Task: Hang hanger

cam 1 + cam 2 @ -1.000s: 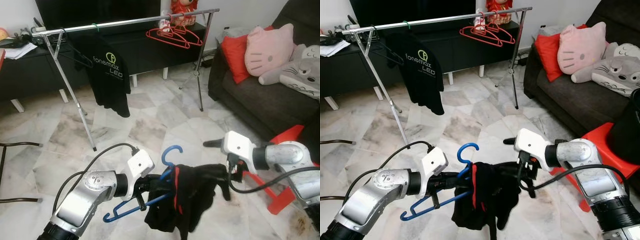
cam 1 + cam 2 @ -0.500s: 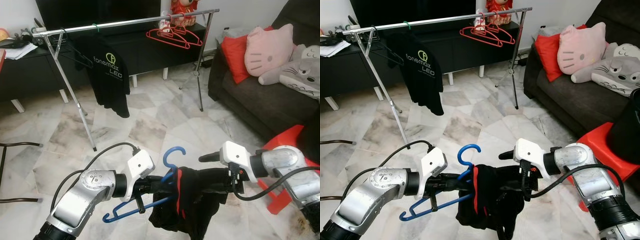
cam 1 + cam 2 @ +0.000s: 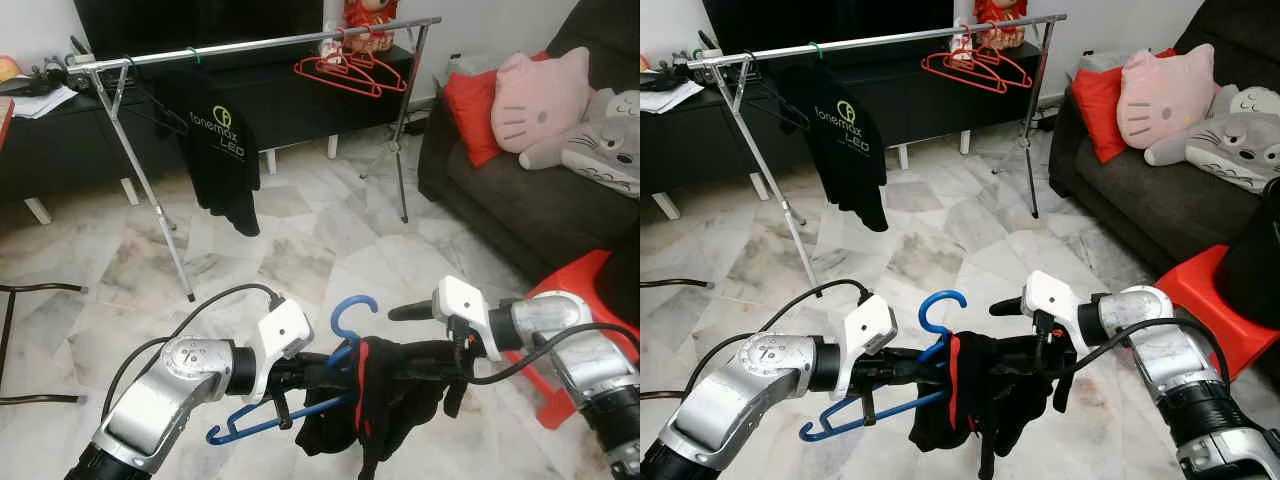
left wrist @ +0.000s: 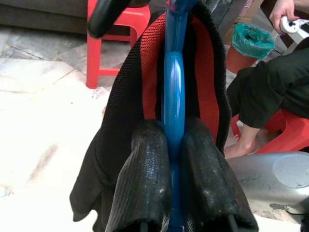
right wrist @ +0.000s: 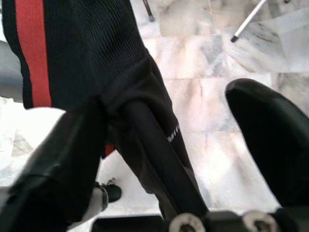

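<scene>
Nearest the head camera, at about six o'clock in the eye views, the left gripper (image 4: pixel 174 159) had its two black fingers (image 4: pixel 145 179) pressed against either side of the blue hanger (image 3: pixel 290 412), pinching its bar between them. The hanger lay roughly level in front of the robot, its hook (image 3: pixel 352 312) curling upward, with a black garment with red trim (image 3: pixel 375 405) draped over its right half and hanging down below.

At about five o'clock, the right gripper (image 5: pixel 174 140) reached in from the right with its fingers spread; one finger sat against the black cloth, the other stood apart from it over bare floor. A fold of the garment lay between them, though it could not be told for certain whether the fingers bore on it.

Beneath both arms lay a pale marble tile floor (image 3: pixel 300 240). At four o'clock stood a red plastic stool (image 3: pixel 580 300), with a person's dark-trousered leg and bare foot (image 4: pixel 241 145) near it in the left wrist view.

Farther off, from eleven to one o'clock, a metal clothes rack (image 3: pixel 250 42) spanned the room, carrying a black printed T-shirt (image 3: pixel 222 150) near its left end and red hangers (image 3: pixel 345 70) near its right end. Behind it ran a low dark cabinet (image 3: pixel 300 100). At two o'clock, a dark sofa (image 3: pixel 500 200) held a red cushion (image 3: pixel 470 105), a pink cat pillow (image 3: pixel 545 95) and a grey plush toy (image 3: pixel 605 140).
</scene>
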You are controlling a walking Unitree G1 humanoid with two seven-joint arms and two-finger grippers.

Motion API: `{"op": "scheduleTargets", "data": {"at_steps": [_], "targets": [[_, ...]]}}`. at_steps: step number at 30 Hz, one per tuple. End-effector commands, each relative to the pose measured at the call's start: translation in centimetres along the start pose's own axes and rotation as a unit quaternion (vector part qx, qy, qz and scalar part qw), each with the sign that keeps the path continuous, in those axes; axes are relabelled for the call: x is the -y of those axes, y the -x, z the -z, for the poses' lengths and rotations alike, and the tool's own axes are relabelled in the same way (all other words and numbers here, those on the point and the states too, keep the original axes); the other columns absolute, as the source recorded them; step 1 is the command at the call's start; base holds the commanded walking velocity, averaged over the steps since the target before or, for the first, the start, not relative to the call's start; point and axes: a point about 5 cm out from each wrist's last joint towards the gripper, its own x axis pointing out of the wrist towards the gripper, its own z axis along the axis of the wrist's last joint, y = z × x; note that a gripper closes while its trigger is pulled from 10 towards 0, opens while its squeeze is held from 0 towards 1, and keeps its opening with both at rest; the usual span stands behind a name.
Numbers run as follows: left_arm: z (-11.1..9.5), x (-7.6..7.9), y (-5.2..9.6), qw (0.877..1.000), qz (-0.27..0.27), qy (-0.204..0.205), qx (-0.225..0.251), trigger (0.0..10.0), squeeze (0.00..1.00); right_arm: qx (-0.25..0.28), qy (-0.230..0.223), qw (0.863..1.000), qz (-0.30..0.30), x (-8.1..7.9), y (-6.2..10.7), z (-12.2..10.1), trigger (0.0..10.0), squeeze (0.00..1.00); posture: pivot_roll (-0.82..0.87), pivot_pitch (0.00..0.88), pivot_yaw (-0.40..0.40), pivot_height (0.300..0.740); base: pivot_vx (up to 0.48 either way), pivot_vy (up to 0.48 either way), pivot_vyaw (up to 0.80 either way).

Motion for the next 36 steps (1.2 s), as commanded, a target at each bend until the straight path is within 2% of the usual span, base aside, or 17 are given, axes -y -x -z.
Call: {"op": "scheduleTargets", "data": {"at_steps": [1, 15, 36], "targets": [[-1.1, 0.2, -0.1, 1.0, 0.013, -0.016, 0.019, 10.0, 0.0, 0.016, 0.009, 1.0, -0.004, 0.3, 0.2, -0.7, 0.0, 0.0, -0.06, 0.025, -0.042, 0.74, 0.0, 0.0, 0.0], [-1.2, 0.1, -0.3, 1.0, 0.009, -0.016, 0.02, 10.0, 0.0, 0.02, 0.004, 0.998, -0.055, -0.5, -0.9, -0.5, 0.0, 0.0, -0.05, 0.003, -0.047, 0.74, 0.0, 0.0, 0.0], [-1.3, -0.5, -0.4, 1.0, -0.002, -0.023, 0.022, 10.0, 0.0, 0.031, 0.015, 0.996, -0.078, -0.9, -2.6, -1.3, 0.0, 0.0, -0.06, 0.0, -0.038, 0.74, 0.0, 0.0, 0.0]]}}
